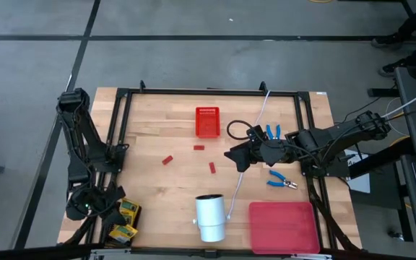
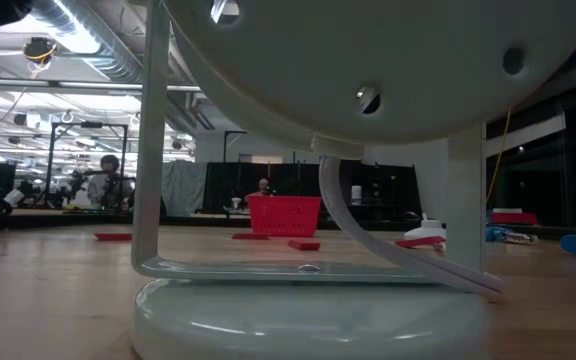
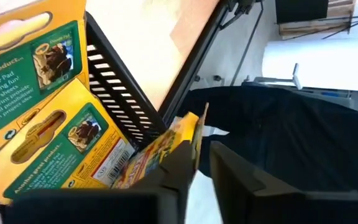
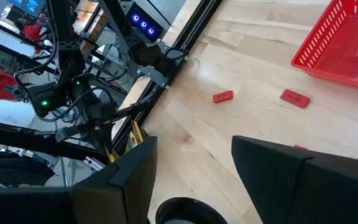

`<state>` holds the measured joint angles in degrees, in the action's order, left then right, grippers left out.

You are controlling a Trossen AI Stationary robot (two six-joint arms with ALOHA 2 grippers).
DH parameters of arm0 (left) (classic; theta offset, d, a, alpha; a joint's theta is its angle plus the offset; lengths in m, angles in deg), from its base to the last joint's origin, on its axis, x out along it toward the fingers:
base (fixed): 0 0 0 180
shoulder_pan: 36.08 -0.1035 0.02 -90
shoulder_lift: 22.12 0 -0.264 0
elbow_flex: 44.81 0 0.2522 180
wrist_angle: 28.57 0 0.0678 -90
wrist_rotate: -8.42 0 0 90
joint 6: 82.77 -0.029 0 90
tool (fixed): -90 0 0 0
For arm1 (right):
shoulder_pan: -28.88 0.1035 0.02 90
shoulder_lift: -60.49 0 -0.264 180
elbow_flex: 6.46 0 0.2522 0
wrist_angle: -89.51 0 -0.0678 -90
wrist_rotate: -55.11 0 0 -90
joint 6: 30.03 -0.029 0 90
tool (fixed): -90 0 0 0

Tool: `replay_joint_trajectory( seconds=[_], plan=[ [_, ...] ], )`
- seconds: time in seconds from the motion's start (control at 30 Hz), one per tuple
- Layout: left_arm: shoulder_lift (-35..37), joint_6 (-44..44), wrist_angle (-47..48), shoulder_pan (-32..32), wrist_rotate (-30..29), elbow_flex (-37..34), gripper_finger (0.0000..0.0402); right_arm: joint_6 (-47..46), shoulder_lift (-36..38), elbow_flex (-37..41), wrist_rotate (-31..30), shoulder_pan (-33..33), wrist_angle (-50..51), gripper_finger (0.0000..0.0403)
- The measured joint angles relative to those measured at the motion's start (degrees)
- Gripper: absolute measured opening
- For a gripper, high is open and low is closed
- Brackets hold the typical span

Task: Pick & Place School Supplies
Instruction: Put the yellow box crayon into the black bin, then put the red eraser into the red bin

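Note:
Yellow-and-green printed boxes [image 1: 126,220] lie at the table's near left corner, beside the black frame. My left gripper [image 1: 87,206] hangs just left of them, its fingers [image 3: 204,168] a little open; a box corner [image 3: 178,134] stands at one fingertip. Three small red blocks [image 1: 198,147] lie on the wood mid-table. Two blue-handled tools [image 1: 271,132] [image 1: 282,181] lie at the right. Between those tools my right gripper [image 1: 237,159] hovers above the table, partly open [image 4: 194,149] and empty. My left gripper has a yellow box's edge in the narrow gap between its fingers. One finger [image 3: 179,168] stands right beside the corner [image 3: 188,124] of the nearest yellow box, coming at it slanting down. I cannot tell whether it touches the box.
A red basket [image 1: 207,121] stands far of centre. A white cylinder [image 1: 209,217] on a stand, with a white cord [image 1: 235,189], is at the near middle. A flat red tray [image 1: 284,227] lies at the near right. A black frame [image 1: 121,115] runs round the table's edges.

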<state>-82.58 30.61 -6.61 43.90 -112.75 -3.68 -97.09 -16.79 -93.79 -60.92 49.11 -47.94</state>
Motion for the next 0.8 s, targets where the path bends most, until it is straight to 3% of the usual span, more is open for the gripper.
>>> replay_joint_trajectory(
  seconds=[0.17,0.3,0.53,0.8],
  plan=[
    [0.02,0.02,1.09,0.09,-1.92,0.0,0.0129,-0.54,0.0,-0.01,0.13,-0.05,-0.01,0.0212],
    [0.68,-2.56,1.48,0.15,-5.66,-0.02,0.0158,-1.1,0.02,0.0,0.12,-0.05,-0.02,0.0212],
    [4.94,-5.54,7.28,0.1,-9.63,-0.04,0.016,-1.1,0.0,-0.01,0.1,-0.05,-0.02,0.0212],
    [13.03,-6.65,24.7,-2.44,-11.03,-0.04,0.0154,-1.08,0.02,-0.01,-0.3,-0.05,-0.02,0.0212]
  ],
)
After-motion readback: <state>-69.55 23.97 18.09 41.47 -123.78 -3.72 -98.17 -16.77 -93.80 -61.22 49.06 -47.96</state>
